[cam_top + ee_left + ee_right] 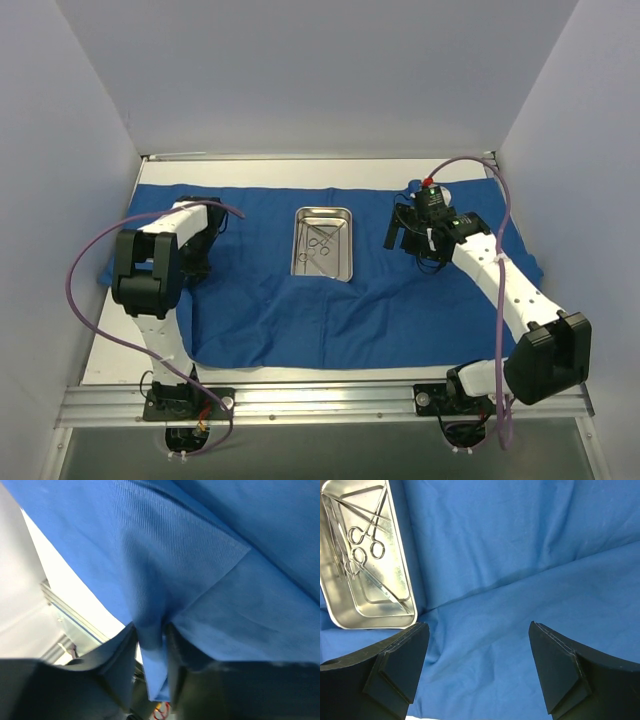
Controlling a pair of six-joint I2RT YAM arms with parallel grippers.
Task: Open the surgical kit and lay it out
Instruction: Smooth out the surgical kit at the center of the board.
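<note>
Tray (323,243) sits mid-cloth (330,310), uncovered, instruments (318,243) inside. Cloth lies mostly open on the worktop (300,375). Left pincer (150,650) is nipped onto a raised cloth fold near the left edge, probably to drag that flap flat. Right pincer (477,665) is wide apart and empty, over cloth right of the tray. Cloth edges run close to both side walls, so little outward room.

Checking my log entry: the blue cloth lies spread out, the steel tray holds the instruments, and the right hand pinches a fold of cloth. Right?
Wrong hand: the left hand pinches the fold of blue cloth, seen in the left wrist view. The right hand hangs open over it.
</note>
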